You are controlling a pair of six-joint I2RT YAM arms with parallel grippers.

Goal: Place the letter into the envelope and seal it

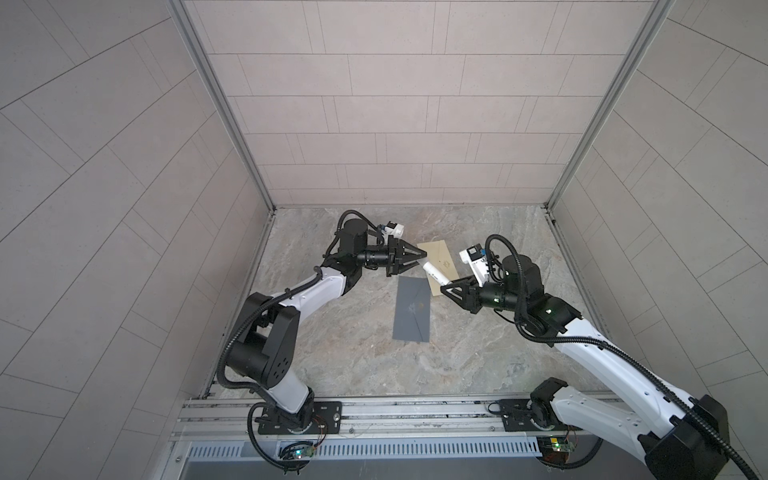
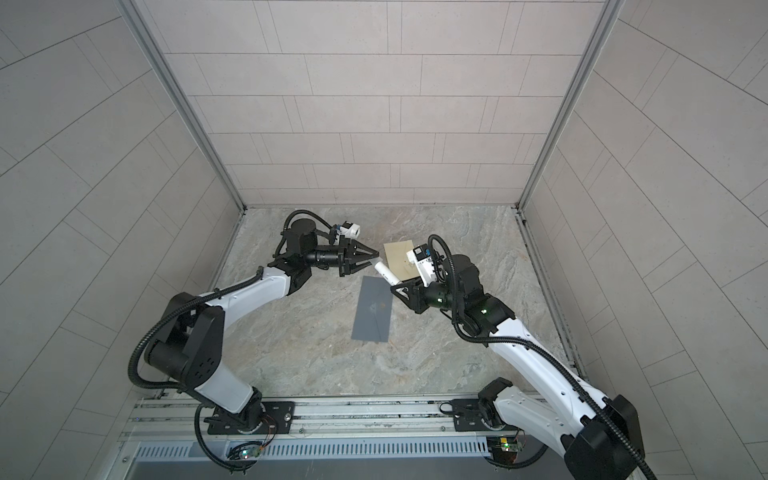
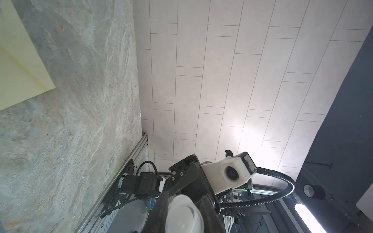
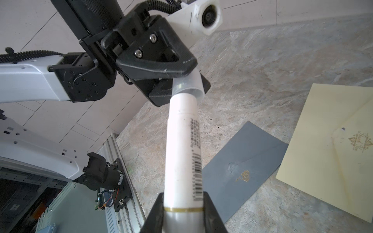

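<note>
A white glue stick point(image 1: 434, 272) point(image 2: 386, 274) point(image 4: 183, 145) hangs in the air between my two grippers. My right gripper point(image 1: 444, 288) point(image 4: 182, 201) is shut on its lower body by the gold ring. My left gripper point(image 1: 424, 259) point(image 3: 184, 203) is shut on its translucent cap point(image 4: 188, 86) point(image 3: 183, 213). A grey envelope point(image 1: 411, 309) point(image 2: 372, 311) point(image 4: 242, 167) with a gold emblem lies flat on the table just below the stick, flap down. A cream envelope point(image 1: 434, 249) point(image 2: 397, 253) point(image 4: 333, 151) point(image 3: 18, 60) with gold print lies beyond it. No separate letter is in view.
The marbled table point(image 1: 374, 365) is boxed in by tiled walls at the back and on both sides. An aluminium rail point(image 1: 415, 411) with both arm bases runs along the front edge.
</note>
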